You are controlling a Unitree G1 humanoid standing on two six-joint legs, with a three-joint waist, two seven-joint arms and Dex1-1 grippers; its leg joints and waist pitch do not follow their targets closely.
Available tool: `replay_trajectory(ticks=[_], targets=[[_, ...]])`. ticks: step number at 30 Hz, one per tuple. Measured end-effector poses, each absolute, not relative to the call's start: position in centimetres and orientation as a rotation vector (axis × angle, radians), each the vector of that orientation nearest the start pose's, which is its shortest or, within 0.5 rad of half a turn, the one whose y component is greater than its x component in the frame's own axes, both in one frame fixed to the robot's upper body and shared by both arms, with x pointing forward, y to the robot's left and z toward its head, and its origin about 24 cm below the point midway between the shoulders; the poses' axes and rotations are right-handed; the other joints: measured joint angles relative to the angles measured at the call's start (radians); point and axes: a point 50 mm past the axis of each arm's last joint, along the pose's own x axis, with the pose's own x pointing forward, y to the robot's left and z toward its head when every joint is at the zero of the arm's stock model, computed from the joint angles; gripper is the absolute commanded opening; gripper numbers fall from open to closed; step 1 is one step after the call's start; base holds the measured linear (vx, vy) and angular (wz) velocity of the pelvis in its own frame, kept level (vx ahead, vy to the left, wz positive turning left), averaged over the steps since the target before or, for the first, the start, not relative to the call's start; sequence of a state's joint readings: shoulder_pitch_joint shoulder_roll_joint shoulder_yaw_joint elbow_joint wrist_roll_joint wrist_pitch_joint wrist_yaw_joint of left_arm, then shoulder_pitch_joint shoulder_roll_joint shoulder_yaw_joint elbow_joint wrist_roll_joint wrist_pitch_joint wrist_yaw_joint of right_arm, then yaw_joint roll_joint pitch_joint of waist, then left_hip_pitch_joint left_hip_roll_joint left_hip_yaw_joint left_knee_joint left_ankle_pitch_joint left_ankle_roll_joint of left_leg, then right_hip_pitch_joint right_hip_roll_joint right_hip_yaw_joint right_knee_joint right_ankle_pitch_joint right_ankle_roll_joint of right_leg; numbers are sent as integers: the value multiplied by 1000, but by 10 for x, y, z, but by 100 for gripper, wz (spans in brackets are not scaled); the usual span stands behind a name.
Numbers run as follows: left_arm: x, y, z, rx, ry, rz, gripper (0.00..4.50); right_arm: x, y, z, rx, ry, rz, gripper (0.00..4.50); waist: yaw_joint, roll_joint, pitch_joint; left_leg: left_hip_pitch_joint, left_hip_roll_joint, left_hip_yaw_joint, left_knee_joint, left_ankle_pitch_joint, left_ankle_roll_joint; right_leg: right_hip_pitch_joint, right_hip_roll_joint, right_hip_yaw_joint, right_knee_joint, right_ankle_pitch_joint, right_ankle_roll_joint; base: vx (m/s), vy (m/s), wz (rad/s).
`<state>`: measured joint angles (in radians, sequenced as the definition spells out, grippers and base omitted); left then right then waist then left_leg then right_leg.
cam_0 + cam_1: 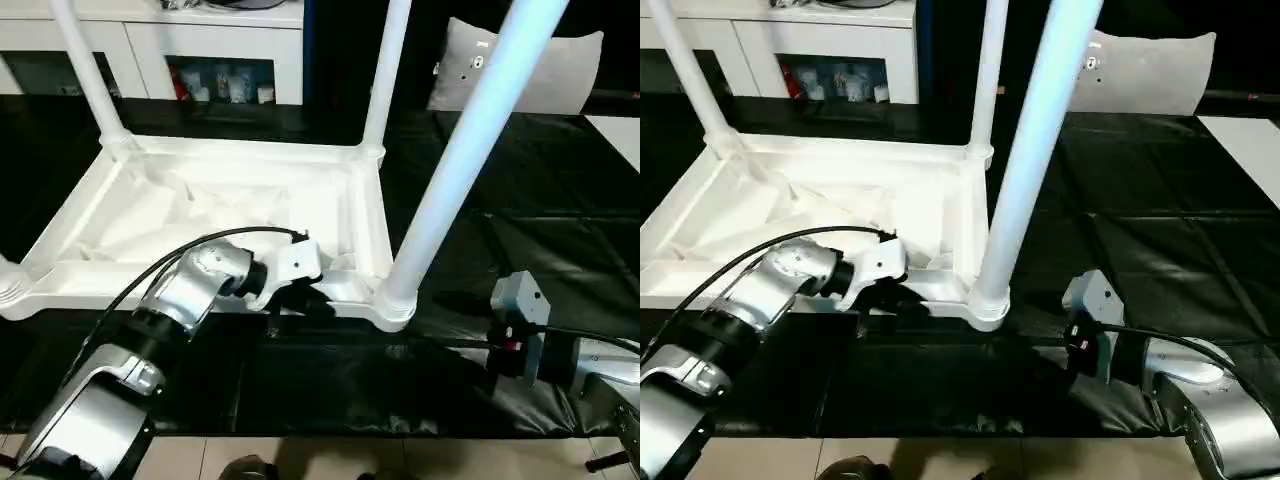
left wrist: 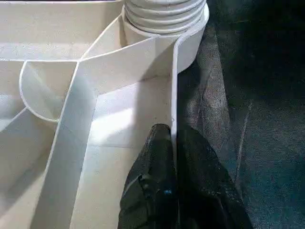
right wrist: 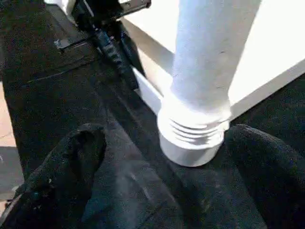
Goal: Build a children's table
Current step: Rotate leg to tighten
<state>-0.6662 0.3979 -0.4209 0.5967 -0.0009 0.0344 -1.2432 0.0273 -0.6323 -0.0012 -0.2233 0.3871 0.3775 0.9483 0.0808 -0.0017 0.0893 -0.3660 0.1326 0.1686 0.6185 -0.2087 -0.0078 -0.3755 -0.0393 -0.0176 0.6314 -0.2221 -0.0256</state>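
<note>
1. The children's table (image 1: 230, 215) lies upside down on the black counter (image 1: 520, 240), legs pointing up.
2. The left hand (image 2: 172, 143) is pinched shut on the table's near rim wall (image 2: 174, 86), one finger either side.
3. The near-right leg (image 1: 470, 150) stands upright in its corner socket (image 3: 193, 138), at about eleven o'clock from the right hand.
4. The right hand (image 3: 167, 157) gapes wide, empty, nearest that leg.
</note>
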Motion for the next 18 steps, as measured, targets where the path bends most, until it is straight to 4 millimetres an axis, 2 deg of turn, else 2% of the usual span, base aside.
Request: replay_trajectory(ticks=[4,5,8,12,13,16,18], targets=[[315,134,62,516,432,-1442,6,229,-205,81,-158,288,990,450,-14,-1,-1,0,2,0,-1,1,-1,-2,0,-1,2,0,0,0,0,0],[311,142,62,510,437,-1430,6,232,-203,82,-164,277,1006,450,-22,-3,-2,0,2,1,-1,1,-1,-3,0,-1,2,0,0,0,0,0],[306,155,63,504,447,-1408,6,239,-199,82,-156,240,1024,450,-32,-8,-4,-2,3,2,-1,1,-1,-6,0,-2,3,0,0,0,0,0],[302,157,64,500,453,-1402,6,248,-192,81,-184,230,1098,450,-29,-11,-5,-3,3,3,-1,1,-1,-6,0,-2,2,0,0,0,0,0],[301,157,64,500,453,-1402,0,251,-190,80,-186,229,1116,422,-29,-11,-5,-3,3,4,-1,1,0,-6,-1,-2,2,0,0,0,0,0],[299,156,64,500,449,-1413,0,261,-184,79,-172,209,1162,410,-28,-11,-6,-4,3,4,-1,1,0,-6,-1,-2,2,0,0,0,0,0],[299,154,64,512,442,-1424,0,270,-179,78,-192,214,1209,371,-25,-11,-6,-4,3,4,-1,1,0,-6,-1,-2,2,0,0,0,0,0]])
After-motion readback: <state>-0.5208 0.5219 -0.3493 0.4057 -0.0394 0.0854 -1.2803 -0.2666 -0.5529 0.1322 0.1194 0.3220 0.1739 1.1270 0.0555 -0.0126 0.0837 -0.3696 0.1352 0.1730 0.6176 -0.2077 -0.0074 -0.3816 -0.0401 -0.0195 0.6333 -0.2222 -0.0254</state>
